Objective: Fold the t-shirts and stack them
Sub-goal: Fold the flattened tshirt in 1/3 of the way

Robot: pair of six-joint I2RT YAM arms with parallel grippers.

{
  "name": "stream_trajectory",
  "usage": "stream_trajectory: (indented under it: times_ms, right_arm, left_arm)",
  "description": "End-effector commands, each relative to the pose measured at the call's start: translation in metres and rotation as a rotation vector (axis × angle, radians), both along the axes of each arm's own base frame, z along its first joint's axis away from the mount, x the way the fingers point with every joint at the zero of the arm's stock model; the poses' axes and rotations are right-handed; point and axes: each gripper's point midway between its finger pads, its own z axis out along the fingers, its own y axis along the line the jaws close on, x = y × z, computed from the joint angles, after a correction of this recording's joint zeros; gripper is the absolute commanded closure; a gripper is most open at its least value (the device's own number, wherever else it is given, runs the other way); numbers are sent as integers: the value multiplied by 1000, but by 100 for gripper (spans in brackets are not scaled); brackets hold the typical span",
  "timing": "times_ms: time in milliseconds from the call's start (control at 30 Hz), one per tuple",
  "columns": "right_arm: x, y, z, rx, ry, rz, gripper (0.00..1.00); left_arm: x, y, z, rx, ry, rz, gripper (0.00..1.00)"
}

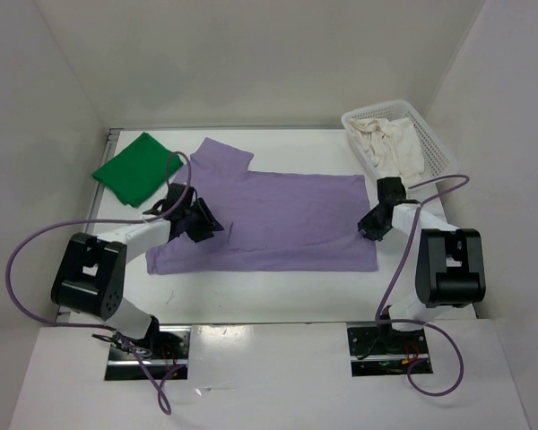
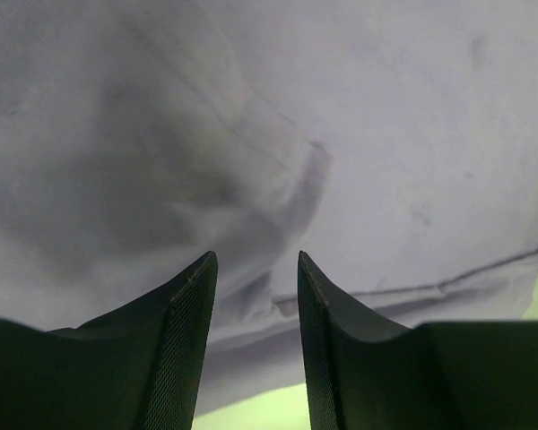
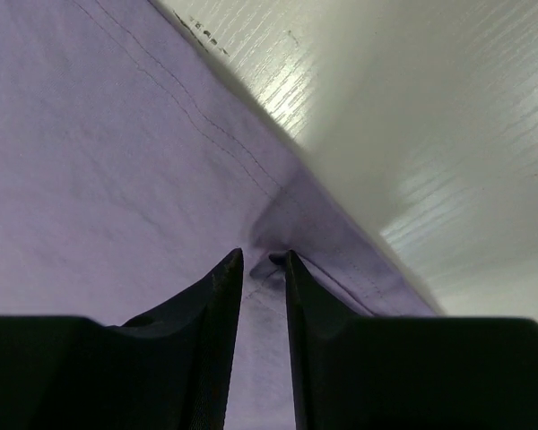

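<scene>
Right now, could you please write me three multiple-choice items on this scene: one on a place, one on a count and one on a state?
1. Where is the cream shirt?
A) in the white basket
B) draped over an arm
C) on the floor

2. How many shirts lie on the table outside the basket?
A) one
B) two
C) three

3. How does the lavender shirt lie?
A) folded small
B) spread flat
C) bunched in a heap

Answers:
1 A: it is heaped inside the basket at the far right corner.
2 B: only the green shirt and the lavender one are there.
3 B: it lies opened out across the middle, one sleeve showing.
</scene>
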Motion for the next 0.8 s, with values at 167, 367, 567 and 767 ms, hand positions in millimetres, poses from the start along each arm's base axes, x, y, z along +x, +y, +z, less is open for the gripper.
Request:
stream_trajectory:
  times_ms: [167,367,567,767]
  right_arm:
    - [19,-3,13,-42,-66,12,92]
    - [14,-13,30,-84,-91,-42,98]
    - [4,-28,42,-113,-93,-96,98]
    - [1,-41,37,-126,-66,-134,98]
  left_arm:
    - [-2,8,-35,28,81,57,52]
    - [4,28,-37,35,73,101,52]
    - [15,47,-27,52,47,154,52]
    - [14,60,-31,53,59,189,52]
